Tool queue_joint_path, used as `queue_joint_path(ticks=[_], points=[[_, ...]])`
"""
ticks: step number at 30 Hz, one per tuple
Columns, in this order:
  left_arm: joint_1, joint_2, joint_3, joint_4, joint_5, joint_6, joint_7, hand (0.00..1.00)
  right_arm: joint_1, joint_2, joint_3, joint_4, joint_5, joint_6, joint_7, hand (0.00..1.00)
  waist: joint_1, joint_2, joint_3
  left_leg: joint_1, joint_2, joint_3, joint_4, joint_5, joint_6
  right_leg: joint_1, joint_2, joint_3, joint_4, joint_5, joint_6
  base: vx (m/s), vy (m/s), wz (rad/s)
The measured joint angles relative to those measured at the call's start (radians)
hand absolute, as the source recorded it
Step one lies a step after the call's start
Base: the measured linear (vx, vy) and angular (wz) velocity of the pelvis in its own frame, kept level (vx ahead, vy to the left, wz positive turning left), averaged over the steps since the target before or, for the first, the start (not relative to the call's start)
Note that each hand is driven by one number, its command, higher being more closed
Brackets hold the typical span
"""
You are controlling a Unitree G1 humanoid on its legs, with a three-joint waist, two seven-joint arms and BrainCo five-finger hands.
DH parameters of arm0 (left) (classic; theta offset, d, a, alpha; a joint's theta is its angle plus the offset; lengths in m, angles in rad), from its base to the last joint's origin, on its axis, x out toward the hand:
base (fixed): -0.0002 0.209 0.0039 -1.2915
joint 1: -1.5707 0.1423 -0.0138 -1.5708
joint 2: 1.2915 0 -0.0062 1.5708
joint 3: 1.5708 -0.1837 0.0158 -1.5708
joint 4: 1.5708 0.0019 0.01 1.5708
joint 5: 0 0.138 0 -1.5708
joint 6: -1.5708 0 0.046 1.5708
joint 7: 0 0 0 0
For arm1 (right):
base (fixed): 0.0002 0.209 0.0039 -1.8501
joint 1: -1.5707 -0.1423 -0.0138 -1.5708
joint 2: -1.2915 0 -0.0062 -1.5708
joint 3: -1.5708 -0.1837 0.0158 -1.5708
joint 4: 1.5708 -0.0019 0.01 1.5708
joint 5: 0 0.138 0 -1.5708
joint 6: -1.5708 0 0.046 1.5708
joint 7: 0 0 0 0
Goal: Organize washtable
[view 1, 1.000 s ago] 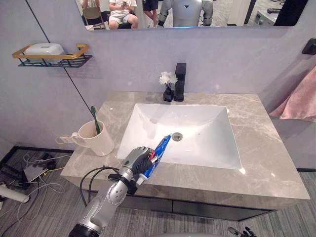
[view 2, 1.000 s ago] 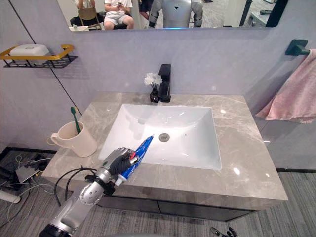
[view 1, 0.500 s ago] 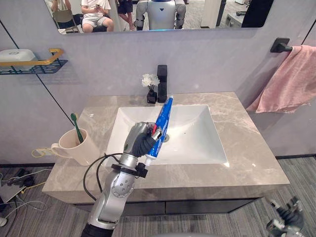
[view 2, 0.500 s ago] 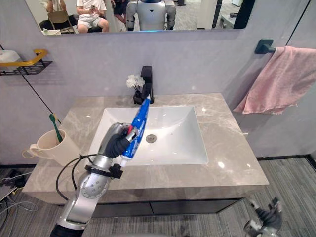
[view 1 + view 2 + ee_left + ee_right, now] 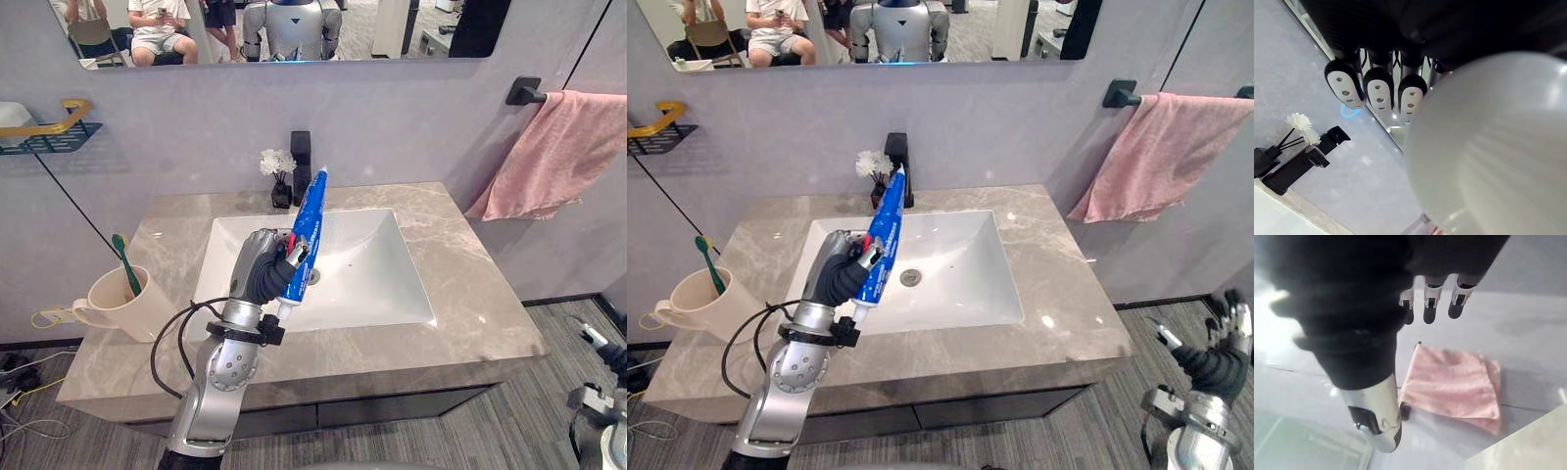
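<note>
My left hand is shut on a blue toothpaste tube, held nearly upright over the front left of the white sink basin. The tube's white cap points down, and its rounded white end shows past my curled fingers in the left wrist view. A beige cup with a green toothbrush stands on the counter at the left. My right hand is rising off the counter's right side, its fingers spread open and holding nothing.
A black faucet and a small vase of white flowers stand behind the basin. A pink towel hangs on a wall bar at the right. A gold-railed shelf sits on the left wall. Marble countertop surrounds the basin.
The camera has swung to the right. My left hand has lifted the tube from low by the counter's front edge to upright over the basin. My right hand has come into view.
</note>
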Motion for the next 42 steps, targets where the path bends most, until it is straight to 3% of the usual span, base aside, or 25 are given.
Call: queue_joint_path(ticks=[6,11,20,27,42], points=[[-0.013,0.003,-0.023,0.000,-0.027,-0.002,0.000,1.00,-0.114,-0.050,0.189,0.000,0.135,-0.028,0.044,0.00,0.007,0.005,-0.001,-0.038,-0.007,-0.038,0.030,-0.004,0.006,-0.001,-0.013,-0.028,-0.011,0.009,0.003,-0.03,-0.014,0.15],[-0.044,0.010,-0.053,0.002,-0.047,-0.019,0.007,1.00,-0.176,-0.085,0.349,0.000,0.278,-0.029,0.085,0.00,0.030,0.009,0.000,-0.042,-0.015,-0.059,0.035,-0.004,0.008,0.007,-0.021,-0.040,-0.012,0.011,0.005,-0.03,-0.007,0.09],[-0.075,0.019,-0.137,0.058,-0.046,-0.022,0.065,1.00,-0.261,-0.092,0.613,0.000,0.488,-0.025,0.114,0.00,0.033,0.012,0.001,-0.058,-0.026,-0.083,0.041,-0.001,0.014,0.013,-0.032,-0.064,-0.023,0.019,0.005,-0.02,-0.007,0.08],[-0.122,0.020,-0.200,0.081,-0.045,-0.021,0.119,1.00,-0.293,-0.092,0.727,0.010,0.631,-0.017,0.115,0.00,0.032,0.013,0.002,-0.065,-0.034,-0.105,0.038,0.005,0.023,0.021,-0.039,-0.086,-0.025,0.019,0.005,-0.01,-0.009,0.07],[-0.140,0.020,-0.272,0.120,-0.023,-0.029,0.171,1.00,-0.321,-0.083,0.804,0.069,0.733,-0.019,0.115,0.00,0.033,0.012,0.002,-0.066,-0.042,-0.112,0.031,0.011,0.028,0.022,-0.047,-0.095,-0.025,0.020,0.005,-0.01,-0.001,0.01]])
